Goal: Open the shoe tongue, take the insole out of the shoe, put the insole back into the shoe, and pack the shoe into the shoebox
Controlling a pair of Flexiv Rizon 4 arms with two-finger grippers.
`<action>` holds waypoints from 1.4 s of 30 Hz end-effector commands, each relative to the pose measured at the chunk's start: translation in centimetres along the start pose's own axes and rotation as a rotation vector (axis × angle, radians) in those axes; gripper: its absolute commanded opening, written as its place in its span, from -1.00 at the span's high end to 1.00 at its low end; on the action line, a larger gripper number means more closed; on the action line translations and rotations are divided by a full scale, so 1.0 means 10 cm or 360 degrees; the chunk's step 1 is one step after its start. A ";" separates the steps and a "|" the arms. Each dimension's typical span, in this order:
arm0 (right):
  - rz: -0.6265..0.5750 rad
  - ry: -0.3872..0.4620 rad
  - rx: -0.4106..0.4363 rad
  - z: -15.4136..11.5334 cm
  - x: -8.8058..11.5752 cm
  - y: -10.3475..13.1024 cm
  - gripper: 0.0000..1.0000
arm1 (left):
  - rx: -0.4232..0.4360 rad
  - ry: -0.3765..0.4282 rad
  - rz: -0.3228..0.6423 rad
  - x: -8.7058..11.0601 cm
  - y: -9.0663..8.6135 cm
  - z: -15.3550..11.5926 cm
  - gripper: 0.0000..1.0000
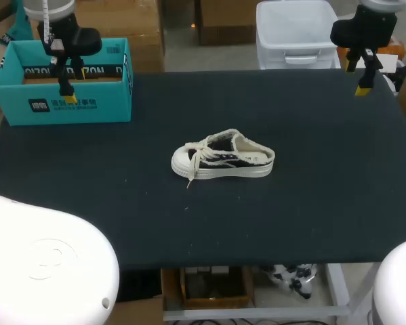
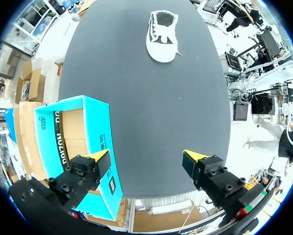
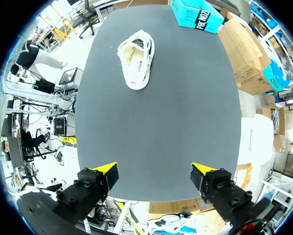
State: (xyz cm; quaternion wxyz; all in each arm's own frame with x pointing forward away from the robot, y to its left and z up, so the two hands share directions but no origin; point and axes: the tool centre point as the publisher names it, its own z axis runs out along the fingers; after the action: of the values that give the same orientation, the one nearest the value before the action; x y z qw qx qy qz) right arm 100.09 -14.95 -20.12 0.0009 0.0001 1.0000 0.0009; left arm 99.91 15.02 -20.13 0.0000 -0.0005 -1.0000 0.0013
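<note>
While the shoe (image 1: 223, 161) sat near the middle of the dark table (image 1: 311, 203), both claws hung well apart from it. The left gripper (image 2: 147, 159) was spread wide at the teal shoebox (image 1: 64, 101) in the far left corner, one finger over the box's wall. The right gripper (image 3: 155, 170), also spread and holding nothing, hovered by the far right corner, with the shoe well ahead of it.

Print stands on the shoe's insole and on the teal shoebox (image 1: 67, 108): large block letters run along its side walls and inner wall, and a small dark label with a white mark and tiny characters sits on its front wall; the large letters read POIZON.
</note>
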 end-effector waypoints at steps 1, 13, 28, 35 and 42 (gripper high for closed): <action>0.0000 0.0001 0.0001 0.00 0.00 0.00 -1.00 | -0.0002 0.0002 0.0000 0.00 0.00 0.00 -1.00; 0.0000 0.0001 0.0001 0.00 0.00 0.00 -1.00 | -0.0002 0.0002 0.0000 0.00 0.00 0.00 -1.00; 0.0000 0.0001 0.0001 0.00 0.00 0.00 -1.00 | -0.0002 0.0002 0.0000 0.00 0.00 0.00 -1.00; 0.0032 0.0037 -0.0045 0.03 0.00 0.02 -1.00 | -0.0030 0.0028 -0.0153 0.01 -0.04 0.02 -1.00; 0.0098 0.0034 -0.0256 0.25 0.14 0.19 -1.00 | -0.0009 0.0084 -0.0467 0.21 -0.13 0.09 -1.00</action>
State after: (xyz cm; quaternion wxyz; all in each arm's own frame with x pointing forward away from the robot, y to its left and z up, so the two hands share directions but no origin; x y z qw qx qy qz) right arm 99.41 -12.63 -21.66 -0.0192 0.0283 0.9976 0.0605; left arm 97.98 14.15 -20.76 0.0299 0.1279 -0.9913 0.0010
